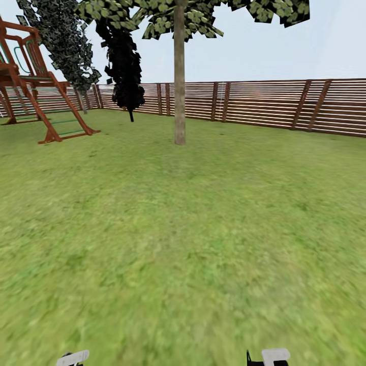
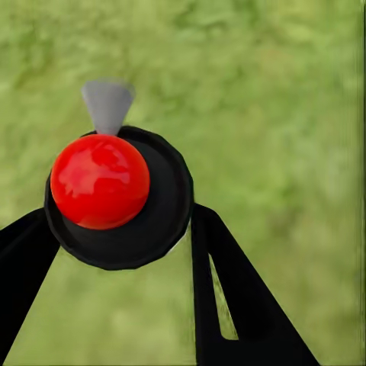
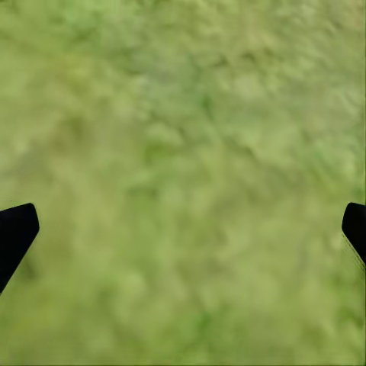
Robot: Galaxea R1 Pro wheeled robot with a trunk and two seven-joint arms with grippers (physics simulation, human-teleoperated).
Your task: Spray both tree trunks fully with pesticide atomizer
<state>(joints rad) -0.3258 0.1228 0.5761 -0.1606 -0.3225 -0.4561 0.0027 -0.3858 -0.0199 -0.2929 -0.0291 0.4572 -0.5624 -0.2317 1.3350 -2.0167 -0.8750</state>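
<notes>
Grass (image 1: 193,244) stretches wide ahead in the head view, running out to a slatted fence (image 1: 264,104) at the far side. One tree (image 1: 179,76) stands far off, a little left of centre, its trunk (image 1: 179,101) bare and pale with no sign of spray that I can make out from here. A dark conifer (image 1: 124,66) rises just left of it, and a red-brown play frame (image 1: 35,86) sits far left. Two pale bits of the robot poke in at the near edge, too little to read.

From the left wrist, the left gripper (image 2: 122,229) is clenched around the atomizer (image 2: 114,194): the black fingers (image 2: 229,290) press on either side of its round black body, the red cap faces the camera and a grey nozzle juts past it, all hanging over lawn.

From the right wrist, the right gripper (image 3: 183,229) is spread wide, its fingertips (image 3: 15,232) at the frame's sides with nothing but grass between.

So the pickup looks done. By my reckoning the robot must close on this trunk, spray it all over, then find the second tree.
</notes>
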